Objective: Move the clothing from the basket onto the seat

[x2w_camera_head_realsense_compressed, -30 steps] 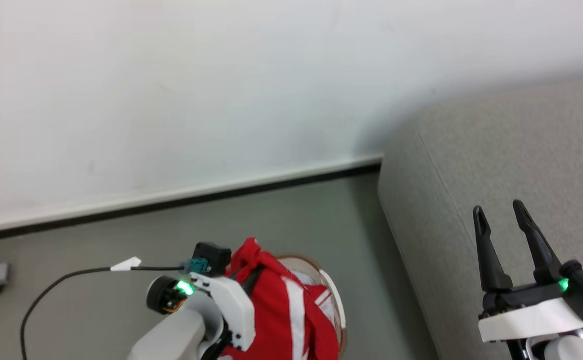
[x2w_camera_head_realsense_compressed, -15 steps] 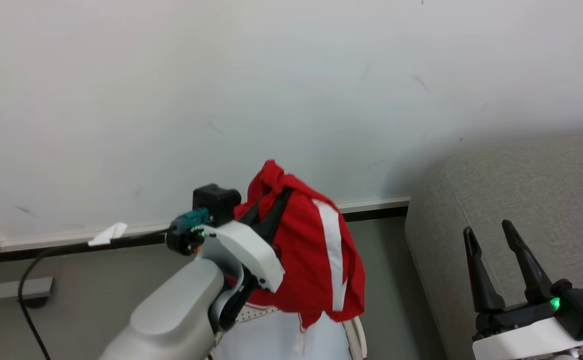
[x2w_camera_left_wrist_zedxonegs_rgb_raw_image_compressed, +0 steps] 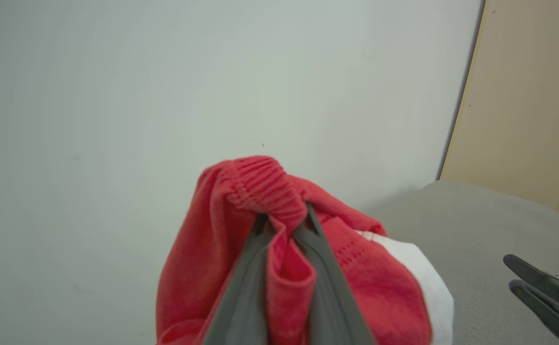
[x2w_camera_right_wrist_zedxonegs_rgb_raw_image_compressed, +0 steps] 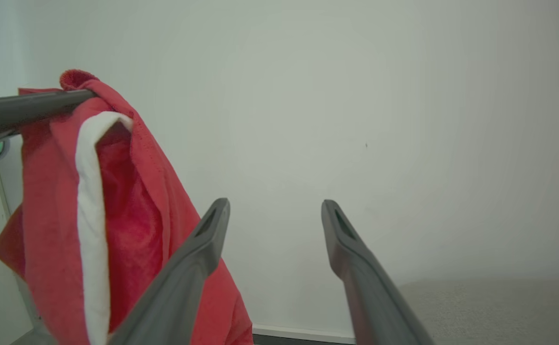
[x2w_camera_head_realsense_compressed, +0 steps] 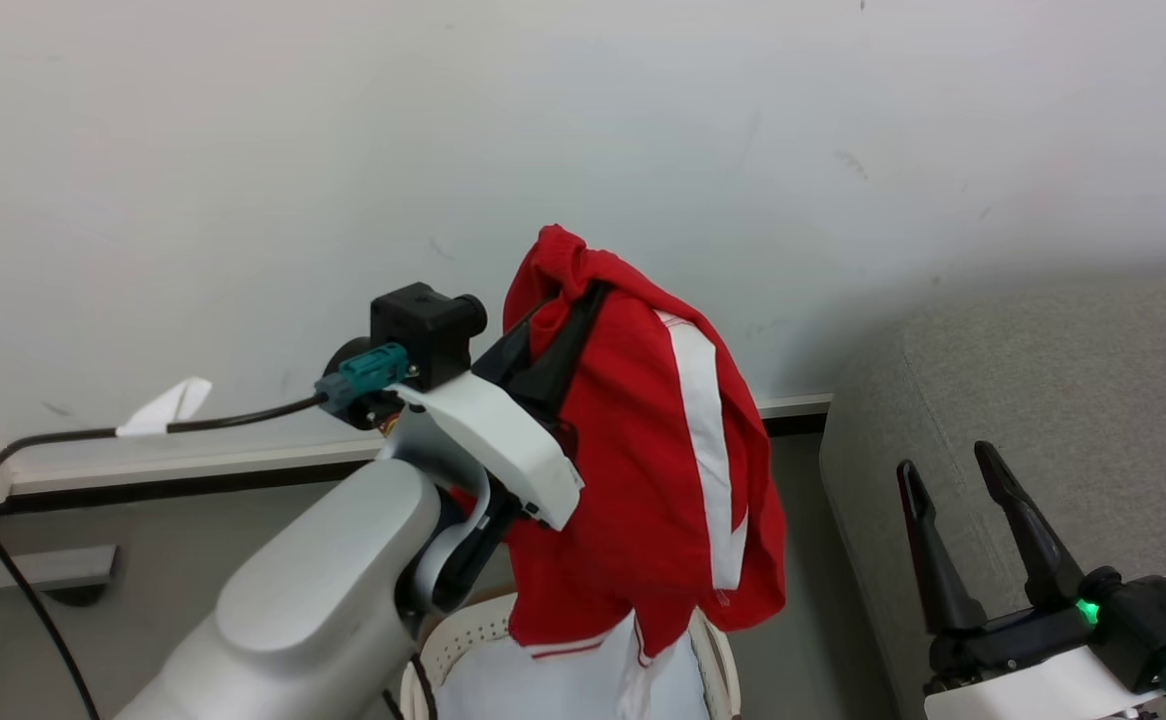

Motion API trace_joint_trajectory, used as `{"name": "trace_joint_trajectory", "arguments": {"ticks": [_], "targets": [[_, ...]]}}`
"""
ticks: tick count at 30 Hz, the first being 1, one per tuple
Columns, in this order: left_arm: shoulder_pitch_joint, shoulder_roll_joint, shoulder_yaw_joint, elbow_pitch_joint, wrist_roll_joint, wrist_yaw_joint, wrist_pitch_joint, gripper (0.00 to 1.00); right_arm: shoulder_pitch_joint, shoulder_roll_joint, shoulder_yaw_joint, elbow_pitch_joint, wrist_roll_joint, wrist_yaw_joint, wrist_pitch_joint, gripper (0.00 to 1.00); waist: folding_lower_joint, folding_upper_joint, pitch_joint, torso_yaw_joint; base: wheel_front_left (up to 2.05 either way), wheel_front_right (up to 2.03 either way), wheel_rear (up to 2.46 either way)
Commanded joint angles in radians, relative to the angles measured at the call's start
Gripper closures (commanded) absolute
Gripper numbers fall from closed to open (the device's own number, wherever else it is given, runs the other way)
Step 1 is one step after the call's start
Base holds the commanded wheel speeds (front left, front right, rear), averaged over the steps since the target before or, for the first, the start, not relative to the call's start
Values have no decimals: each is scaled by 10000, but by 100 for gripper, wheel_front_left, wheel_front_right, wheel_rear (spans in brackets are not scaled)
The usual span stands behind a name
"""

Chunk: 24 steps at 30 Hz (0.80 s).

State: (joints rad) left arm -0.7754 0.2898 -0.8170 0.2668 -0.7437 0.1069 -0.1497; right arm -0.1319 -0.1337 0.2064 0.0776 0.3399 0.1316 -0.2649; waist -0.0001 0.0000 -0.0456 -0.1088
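The red jersey (x2w_camera_head_realsense_compressed: 643, 480) with white stripe trim hangs from my left gripper (x2w_camera_head_realsense_compressed: 583, 290), which is shut on a bunched fold of it, high above the basket. In the left wrist view the fabric (x2w_camera_left_wrist_zedxonegs_rgb_raw_image_compressed: 260, 191) is pinched between the two dark fingers (x2w_camera_left_wrist_zedxonegs_rgb_raw_image_compressed: 241, 287). The cream basket (x2w_camera_head_realsense_compressed: 463, 640) shows its perforated rim at the bottom, directly under the hanging jersey. To the right stands the grey sofa (x2w_camera_head_realsense_compressed: 1043, 380). My right gripper (x2w_camera_head_realsense_compressed: 943, 460) is open over the sofa's arm, apart from the jersey; its view has the jersey (x2w_camera_right_wrist_zedxonegs_rgb_raw_image_compressed: 131, 225) at the left.
A pale white-blue cloth (x2w_camera_head_realsense_compressed: 563, 690) lies in the basket under the jersey. A white wall (x2w_camera_head_realsense_compressed: 343, 150) with a baseboard stands close behind. A black cable (x2w_camera_head_realsense_compressed: 63, 440) runs along my left arm. Grey floor (x2w_camera_head_realsense_compressed: 193, 520) lies between basket and wall.
My left gripper has lifted the jersey up out of the basket, so it now hangs free above the rim. The head camera has tilted up. The right gripper stays open.
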Motion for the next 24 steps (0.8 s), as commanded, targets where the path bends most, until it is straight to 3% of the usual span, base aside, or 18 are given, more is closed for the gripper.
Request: {"name": "trace_joint_trajectory", "arguments": {"ticks": [1,15,24], "targets": [[-74,58,30,-128,142,53,36,100,141,-105,36,-34,-48,-18,9,0,1,0,12,0,0,0,0],[222,191,-97,-410,18,140,65,100,-305,-538,1073,-114,218,-19,9,0,1,0,53,75,0,0,0],[144,129,-154,-260,-29,90,38,100,-1048,-997,3169,-118,850,-19,9,0,1,0,138,209,0,0,0]]}}
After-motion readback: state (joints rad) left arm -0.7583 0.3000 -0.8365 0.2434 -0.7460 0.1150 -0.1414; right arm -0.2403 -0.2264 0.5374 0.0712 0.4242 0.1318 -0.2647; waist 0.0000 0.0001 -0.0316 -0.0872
